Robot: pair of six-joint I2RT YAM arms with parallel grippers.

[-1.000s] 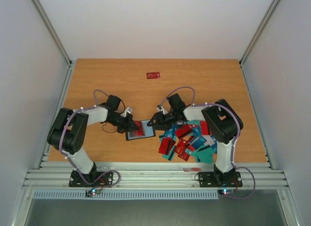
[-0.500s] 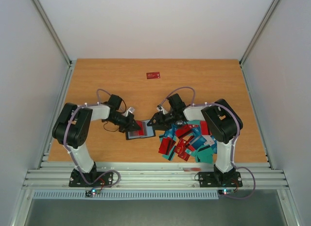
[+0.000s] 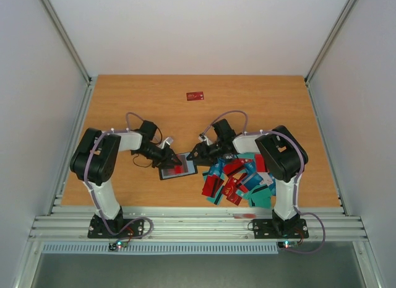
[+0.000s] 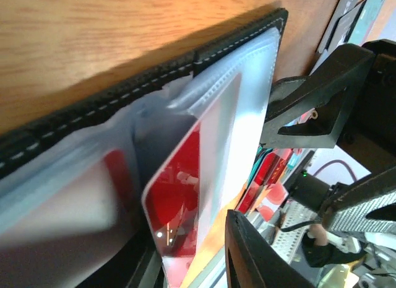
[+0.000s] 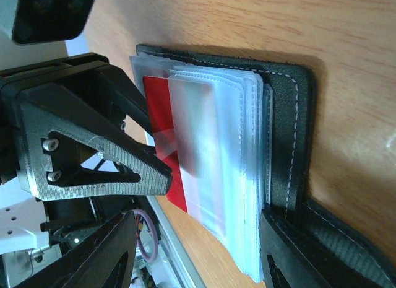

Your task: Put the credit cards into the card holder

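The black card holder (image 3: 166, 174) lies open on the table between both grippers, its clear sleeves fanned out (image 5: 288, 114). A red credit card (image 4: 176, 201) sits partly inside one sleeve, its near end still sticking out (image 5: 158, 108). My left gripper (image 3: 171, 157) is at that end of the card, its jaws slightly parted around it, with a gap beside one finger (image 4: 247, 257). My right gripper (image 3: 195, 155) stands open over the holder's other side; one finger (image 5: 309, 257) rests on the black cover. The other credit cards (image 3: 238, 179) lie in a heap to the right.
A single red card (image 3: 195, 96) lies alone at the far middle of the table. The heap of red and teal cards sits under the right forearm near the front edge. Grey walls close in the table on three sides.
The left gripper has moved a little to the right, toward the holder, with the red card going further into the sleeve. Its jaws have gone from shut to slightly parted. The right arm has not moved.
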